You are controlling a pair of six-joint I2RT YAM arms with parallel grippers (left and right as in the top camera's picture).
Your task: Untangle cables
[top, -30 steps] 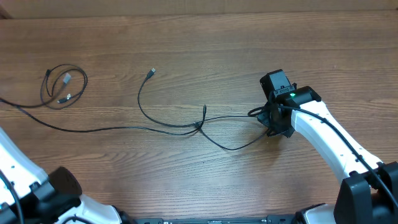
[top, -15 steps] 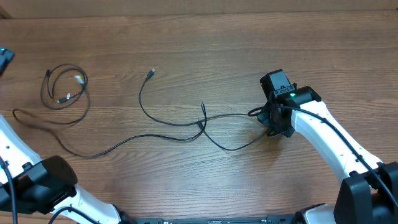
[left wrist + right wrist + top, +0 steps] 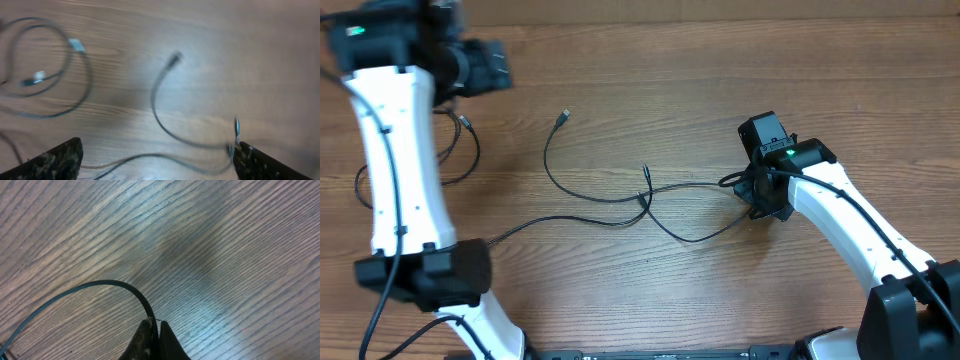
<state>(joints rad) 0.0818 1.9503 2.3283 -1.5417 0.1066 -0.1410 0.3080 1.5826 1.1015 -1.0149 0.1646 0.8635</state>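
Black thin flexible cables [image 3: 642, 200] are lying crossed on the brown wooden worktop [image 3: 740, 70] below the left gripper [image 3: 157, 150], which is hanging spread and empty. The right gripper [image 3: 152, 330] is pinching one strand. Light and limp, they are likely wanting a hold beside the crossing.

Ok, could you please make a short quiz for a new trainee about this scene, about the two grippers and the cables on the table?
1. True or false: the left gripper is shut.
2. Choose one. The right gripper is shut on: A) a pen; B) a black cable; C) nothing.
3. Fill in the missing word: the cables lie on a ____ table.

Key: 1 false, its fingers stand wide apart with nothing between them; 2 B; 3 wooden.
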